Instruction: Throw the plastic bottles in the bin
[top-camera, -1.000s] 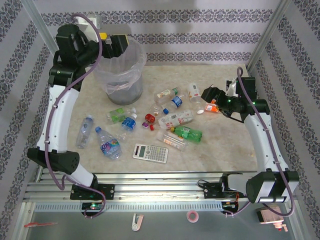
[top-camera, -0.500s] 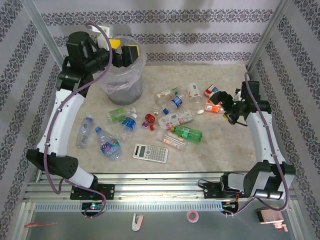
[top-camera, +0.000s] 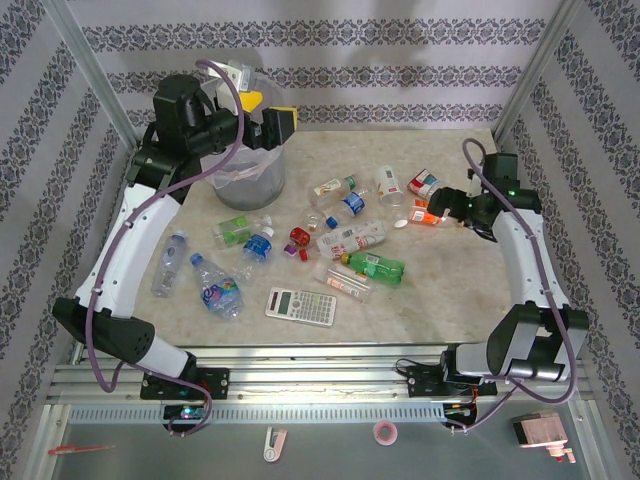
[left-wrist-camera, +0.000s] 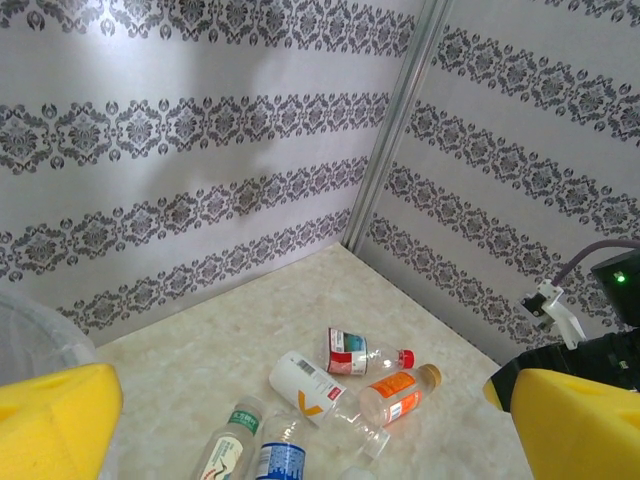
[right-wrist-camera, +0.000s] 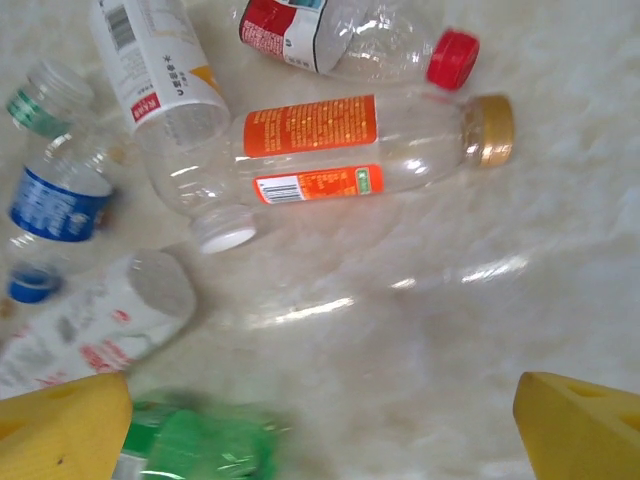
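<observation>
Closest to the arm bases lies the grey calculator (top-camera: 300, 306). Just past it the plastic bottles (top-camera: 350, 238) are scattered on their sides across the table, a green bottle (top-camera: 372, 266) among them and four more off toward the left arm's side.

Further back, the right gripper (top-camera: 442, 208) hangs well above the table, jaws spread as wide as they go and nothing in them. An orange-labelled bottle (top-camera: 424, 214) lies below its fingertips, on the side toward the middle of the table. From the wrist, the yellow pads (right-wrist-camera: 60, 425) sit at the bottom corners, with that bottle ahead of them and not touching. A red-capped bottle (right-wrist-camera: 350, 35) lies beyond it, and the green one is a blur next to one pad.

At the far side the left gripper (top-camera: 266, 112) hangs raised over the rim of the bin (top-camera: 245, 180), equally wide open and empty. The bin stands right beneath this hand; the bottles lie well apart from it.
</observation>
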